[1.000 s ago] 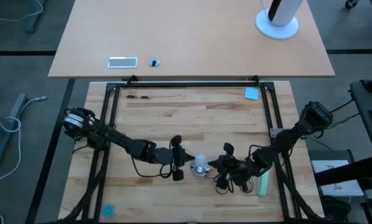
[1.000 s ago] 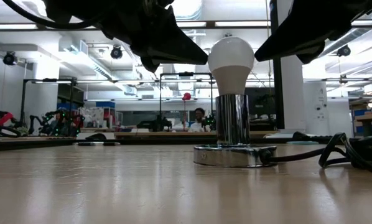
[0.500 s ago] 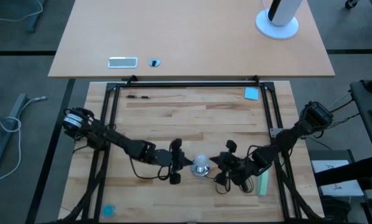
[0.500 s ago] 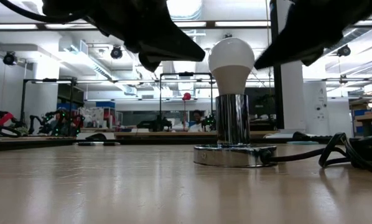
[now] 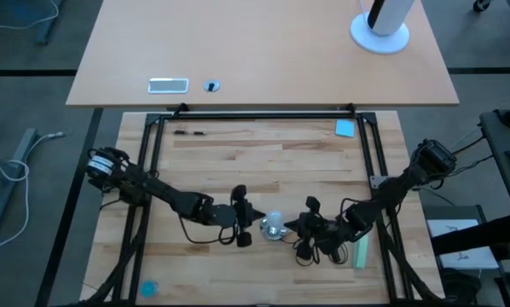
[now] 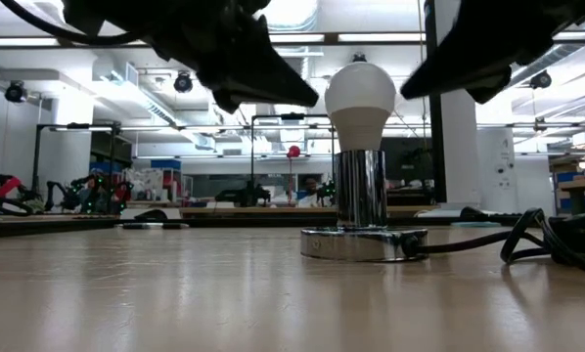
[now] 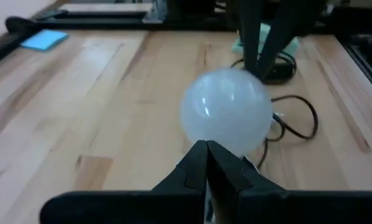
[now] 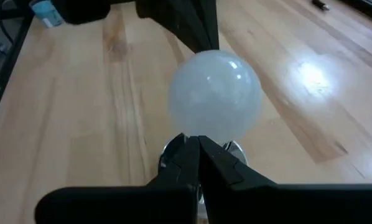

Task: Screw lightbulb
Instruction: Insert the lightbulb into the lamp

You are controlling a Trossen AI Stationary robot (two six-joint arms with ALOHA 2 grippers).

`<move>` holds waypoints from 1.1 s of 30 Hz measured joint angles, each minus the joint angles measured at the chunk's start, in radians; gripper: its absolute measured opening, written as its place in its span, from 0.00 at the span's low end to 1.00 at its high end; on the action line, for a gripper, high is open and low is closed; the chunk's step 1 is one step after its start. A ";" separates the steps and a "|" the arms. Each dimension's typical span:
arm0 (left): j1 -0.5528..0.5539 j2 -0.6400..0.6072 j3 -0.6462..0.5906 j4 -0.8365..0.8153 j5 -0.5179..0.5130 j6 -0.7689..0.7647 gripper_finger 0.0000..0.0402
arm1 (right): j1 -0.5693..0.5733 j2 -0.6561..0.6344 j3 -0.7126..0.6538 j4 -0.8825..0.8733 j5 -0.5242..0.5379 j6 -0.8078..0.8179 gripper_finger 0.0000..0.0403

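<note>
The white frosted lightbulb (image 6: 361,93) stands upright with its base in the silver socket (image 6: 363,242), near the middle of the table, a little toward the near edge. My left gripper (image 5: 245,223) is shut, its tips at the bulb's left side at globe height (image 7: 206,149). My right gripper (image 5: 304,223) is shut, its tips at the bulb's right side (image 8: 198,144). The socket's black cord (image 6: 527,244) trails off to the right. My left gripper comes level from the table's left, and its shut fingertips (image 6: 312,96) stop just short of the left side of the bulb's globe (image 6: 330,98). My right gripper comes level from the table's right, its shut fingertips (image 6: 410,90) at the right side of the globe (image 6: 394,96). I cannot tell whether it touches the globe.
A pale green block (image 5: 361,250) lies to the right of the socket, beside loops of cord (image 5: 306,249). A blue note (image 5: 345,128) lies at the far right. Black frame rails (image 5: 153,162) run along the table's sides.
Both grippers have drawn back a little from the bulb and come in again. The socket with the bulb has slid slightly toward the table's left and stays upright.
</note>
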 joint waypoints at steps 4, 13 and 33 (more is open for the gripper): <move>-0.003 -0.006 0.000 -0.046 0.065 -0.022 0.00 | -0.001 -0.002 0.000 -0.098 0.006 0.066 0.00; 0.002 -0.006 0.000 -0.005 0.115 -0.017 0.00 | -0.019 0.000 0.000 -0.120 0.082 0.073 0.00; 0.004 -0.007 0.000 -0.068 0.052 -0.051 0.00 | -0.012 0.000 0.000 -0.055 -0.012 0.065 0.00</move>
